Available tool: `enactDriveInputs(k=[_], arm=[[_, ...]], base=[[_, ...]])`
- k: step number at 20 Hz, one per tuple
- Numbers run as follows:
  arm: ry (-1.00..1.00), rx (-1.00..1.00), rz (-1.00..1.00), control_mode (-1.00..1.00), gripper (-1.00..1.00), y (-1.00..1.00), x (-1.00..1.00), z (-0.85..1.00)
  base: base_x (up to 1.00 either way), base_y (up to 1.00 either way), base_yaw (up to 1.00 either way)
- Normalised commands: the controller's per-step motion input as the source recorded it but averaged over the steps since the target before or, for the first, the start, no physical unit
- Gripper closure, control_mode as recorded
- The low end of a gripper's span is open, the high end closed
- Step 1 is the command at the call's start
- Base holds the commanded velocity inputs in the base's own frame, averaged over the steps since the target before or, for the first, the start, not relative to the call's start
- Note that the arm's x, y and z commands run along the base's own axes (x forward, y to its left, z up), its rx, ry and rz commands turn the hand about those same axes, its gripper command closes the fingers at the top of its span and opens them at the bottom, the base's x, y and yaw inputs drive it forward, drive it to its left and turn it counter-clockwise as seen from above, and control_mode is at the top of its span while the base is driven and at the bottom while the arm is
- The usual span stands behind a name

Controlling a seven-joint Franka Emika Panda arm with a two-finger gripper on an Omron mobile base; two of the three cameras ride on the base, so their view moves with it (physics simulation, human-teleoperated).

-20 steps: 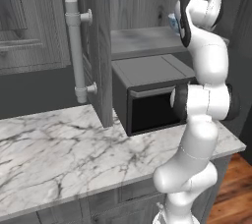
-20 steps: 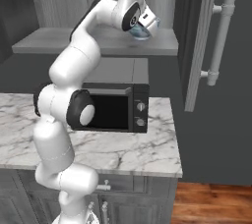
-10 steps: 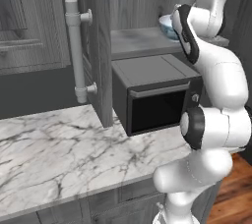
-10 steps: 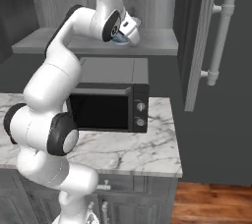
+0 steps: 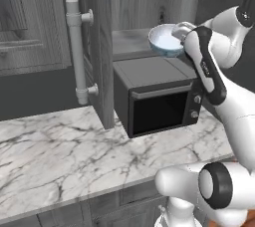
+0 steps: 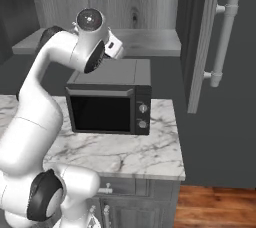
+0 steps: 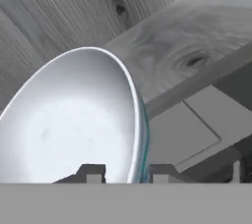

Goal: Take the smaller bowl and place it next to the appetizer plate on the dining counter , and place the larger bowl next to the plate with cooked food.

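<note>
Grey wood cabinetry is seen above a marble worktop carrying a black microwave. One cabinet door is swung open. Over the microwave, the arm is folded high with the wrist bent toward the shelf. The gripper is narrowed onto the rim of the smaller bowl (one finger each side), which is held tilted just above the shelf edge.

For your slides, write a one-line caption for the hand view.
Gripper pinching the rim of the smaller bowl over the microwave.
</note>
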Motion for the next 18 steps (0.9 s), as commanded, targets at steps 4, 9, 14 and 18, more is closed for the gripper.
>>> enactDriveInputs(k=[4, 9, 14, 18], arm=[[0.20, 0.02, 0.42, -1.00, 1.00, 0.30, -1.00, 0.03], [0.16, 0.00, 0.23, -1.00, 1.00, 0.17, -0.98, 0.01], [0.10, 0.00, 0.03, -1.00, 1.00, -0.03, -0.96, 0.00], [0.20, 0.00, 0.00, -1.00, 1.00, -0.31, -1.00, -0.02]], base=[[0.00, 0.00, 0.00], [0.00, 0.00, 0.00], [0.00, 0.00, 0.00], [0.00, 0.00, 0.00]])
